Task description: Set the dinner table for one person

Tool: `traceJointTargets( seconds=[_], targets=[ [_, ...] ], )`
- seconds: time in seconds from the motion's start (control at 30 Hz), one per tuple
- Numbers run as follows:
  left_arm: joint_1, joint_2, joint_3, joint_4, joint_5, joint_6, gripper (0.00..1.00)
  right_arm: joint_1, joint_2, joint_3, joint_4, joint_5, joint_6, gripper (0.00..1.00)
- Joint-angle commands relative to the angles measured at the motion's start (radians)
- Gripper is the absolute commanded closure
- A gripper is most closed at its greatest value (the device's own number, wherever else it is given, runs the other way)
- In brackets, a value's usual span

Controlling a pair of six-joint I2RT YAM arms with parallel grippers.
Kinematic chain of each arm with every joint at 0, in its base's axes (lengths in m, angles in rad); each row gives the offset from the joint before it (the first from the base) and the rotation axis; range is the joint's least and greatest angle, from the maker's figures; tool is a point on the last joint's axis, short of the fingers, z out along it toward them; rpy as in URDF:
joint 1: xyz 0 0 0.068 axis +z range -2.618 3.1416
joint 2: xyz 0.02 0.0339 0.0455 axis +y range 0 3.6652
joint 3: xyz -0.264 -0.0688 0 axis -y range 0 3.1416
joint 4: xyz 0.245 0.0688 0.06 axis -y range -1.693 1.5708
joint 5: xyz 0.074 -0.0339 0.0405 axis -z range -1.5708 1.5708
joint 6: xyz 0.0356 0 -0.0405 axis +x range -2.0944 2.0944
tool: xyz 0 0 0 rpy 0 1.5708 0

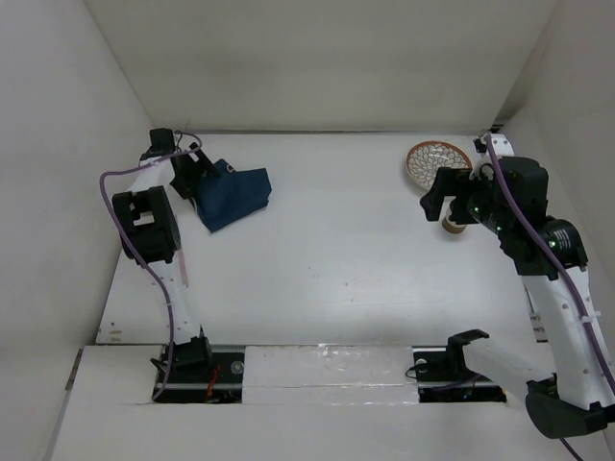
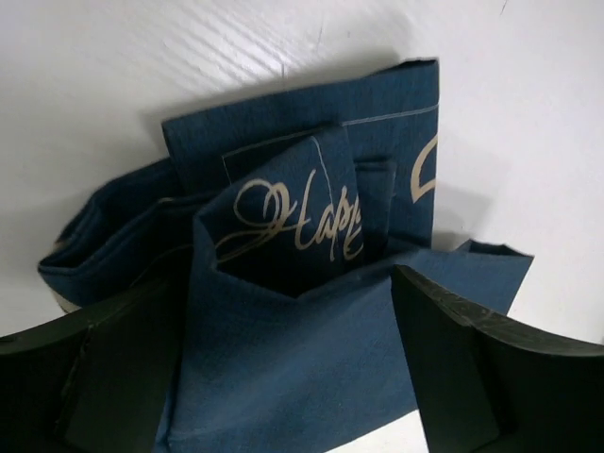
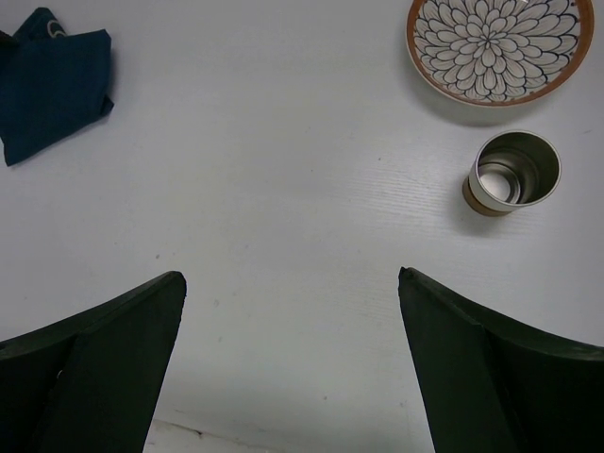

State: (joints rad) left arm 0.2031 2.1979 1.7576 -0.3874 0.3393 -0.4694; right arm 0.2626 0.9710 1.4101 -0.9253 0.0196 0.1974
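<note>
Caught the left gripper [image 2: 288,278] low at the far left of the dinner table [image 1: 336,250], right down on the crumpled navy placemat [image 1: 233,195]. Found its dark fingers [image 2: 453,349] parted wide, one on each side of the bunched cloth, with folds of it in the gap between. Could not tell whether the pads pressed the fabric or merely stood beside it; judged the tool released, not clenched. Read gold script [image 2: 297,217] on an upturned fold, "Happ" and no more. Checked the right gripper [image 3: 291,274]: spread fully apart, poised above bare white tabletop, holding nothing, touching nothing. Picked out, beyond it at the far right, a flower-patterned bowl [image 3: 493,45] with a brown rim, and near that an upright metal cup [image 3: 510,173], mouth up, close to the bowl but apart from it. Noted the table itself as the broad matte white surface beneath everything, with placemat and dishes well apart at opposite far corners.
</note>
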Motion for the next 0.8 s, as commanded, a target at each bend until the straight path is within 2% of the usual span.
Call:
traceJointTargets(
  seconds=[0.0,0.13,0.17,0.3,0.47,0.77],
  targets=[
    [-0.001,-0.075,-0.023,0.074,0.072,0.005,0.2,0.004,0.001,0.006,0.066,-0.026,-0.013,0.0],
    [-0.01,-0.095,-0.023,0.085,0.083,0.005,0.39,0.004,-0.009,-0.013,0.075,-0.037,-0.013,0.0],
    [-0.01,-0.095,-0.023,0.085,0.098,0.005,0.55,0.004,-0.009,-0.013,0.075,-0.037,-0.013,0.0],
    [-0.019,-0.116,-0.032,0.131,0.162,0.005,0.88,0.004,-0.018,-0.022,0.075,-0.037,-0.004,0.0],
    [-0.06,-0.177,-0.05,0.244,0.286,-0.005,0.99,0.004,-0.029,-0.033,0.086,-0.037,0.005,0.0],
    [-0.175,-0.334,-0.21,0.57,0.403,-0.166,1.0,0.004,-0.038,-0.053,0.106,-0.027,0.014,0.0]
  ],
)
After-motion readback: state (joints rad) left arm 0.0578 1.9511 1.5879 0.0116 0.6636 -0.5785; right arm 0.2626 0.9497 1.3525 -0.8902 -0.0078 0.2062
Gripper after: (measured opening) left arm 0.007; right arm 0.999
